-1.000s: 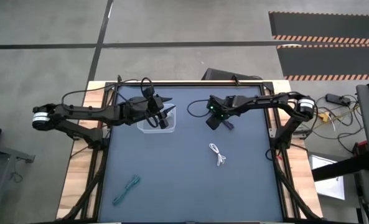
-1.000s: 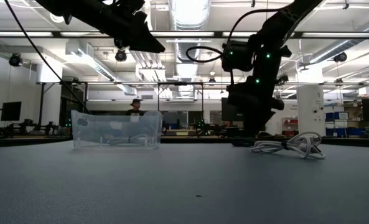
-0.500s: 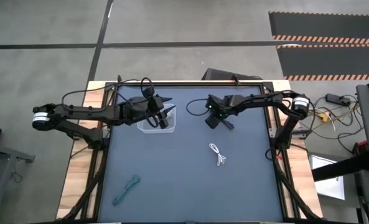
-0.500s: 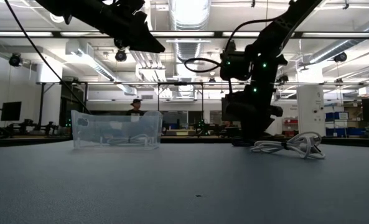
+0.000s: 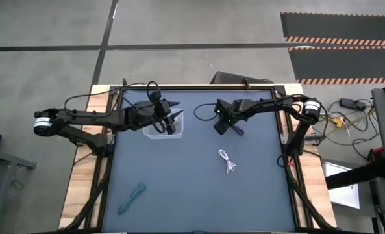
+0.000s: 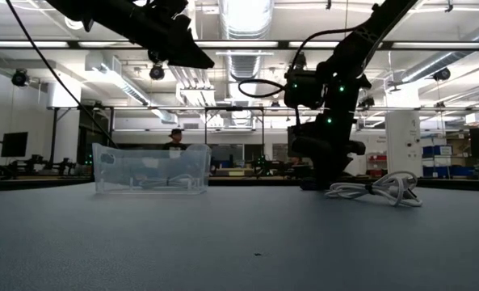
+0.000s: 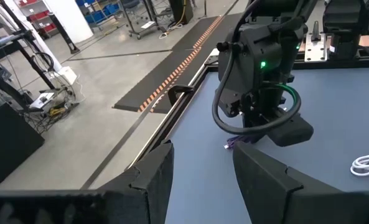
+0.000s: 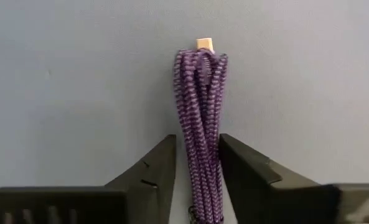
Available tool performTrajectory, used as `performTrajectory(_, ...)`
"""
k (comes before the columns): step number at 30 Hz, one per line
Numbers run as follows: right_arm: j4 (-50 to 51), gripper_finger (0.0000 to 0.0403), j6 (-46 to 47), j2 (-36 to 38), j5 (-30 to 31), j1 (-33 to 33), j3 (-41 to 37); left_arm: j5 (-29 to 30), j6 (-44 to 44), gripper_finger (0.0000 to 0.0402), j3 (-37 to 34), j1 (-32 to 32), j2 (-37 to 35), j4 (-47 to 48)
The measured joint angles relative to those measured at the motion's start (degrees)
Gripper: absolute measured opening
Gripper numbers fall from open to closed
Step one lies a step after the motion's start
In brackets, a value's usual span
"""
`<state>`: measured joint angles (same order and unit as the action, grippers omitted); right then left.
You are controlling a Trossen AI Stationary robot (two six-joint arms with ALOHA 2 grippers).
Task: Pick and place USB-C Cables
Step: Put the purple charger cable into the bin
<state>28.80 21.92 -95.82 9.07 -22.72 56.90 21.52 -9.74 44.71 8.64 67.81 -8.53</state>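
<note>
Purple cable (image 8: 201, 130) lies lengthwise between right hand's (image 8: 196, 177) fingers.

The dark desk (image 5: 179, 175) carries a clear box (image 5: 163, 125); right of it lie a purple cable (image 5: 238, 130) and, nearer the front, a white cable (image 5: 228, 160); a teal cable (image 5: 132, 198) lies front-left

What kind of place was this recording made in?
Probably a large industrial lab or workshop: exposed ceiling ducts and strip lights, hazard-striped floor mats beside the table, and rolling racks with blue bins beyond it.

one purple cable (image 8: 200, 124), one white (image 5: 227, 160), one teal (image 5: 132, 198)
</note>
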Motion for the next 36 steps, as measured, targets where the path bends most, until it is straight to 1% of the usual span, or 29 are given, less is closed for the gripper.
performTrajectory(5, -0.4, 0.005, 0.0, -0.3, -0.1, 0.1, 0.0, 0.0, 0.0, 0.0151, 0.0, 0.0, 0.0, 0.0)
performTrajectory(9, -0.4, 0.0026, -0.1, -0.2, -0.1, 0.1, 0.0, 0.0, 0.0, 0.0151, 0.0, 0.0, 0.0, 0.0)
performTrajectory(15, -0.3, 0.0021, -2.3, 0.1, -0.1, 0.1, 0.0, 0.0, 0.0, 0.0151, 0.0, 0.0, 0.0, 0.0)
performTrajectory(22, -1.7, 0.0019, -4.0, 2.7, 0.2, 0.3, -0.1, 0.0, 0.4, 0.0151, 0.0, 0.0, 0.0, 0.0)
performTrajectory(30, -9.1, 0.0019, -5.7, 8.5, 0.2, 2.2, -2.8, 0.0, 0.5, 0.0151, 0.0, 0.0, 0.0, 0.0)
performTrajectory(36, -17.4, 0.0018, -8.0, 14.1, 2.6, 3.8, -6.9, 0.0, 0.6, 0.0151, 0.0, 0.0, 0.0, 0.0)
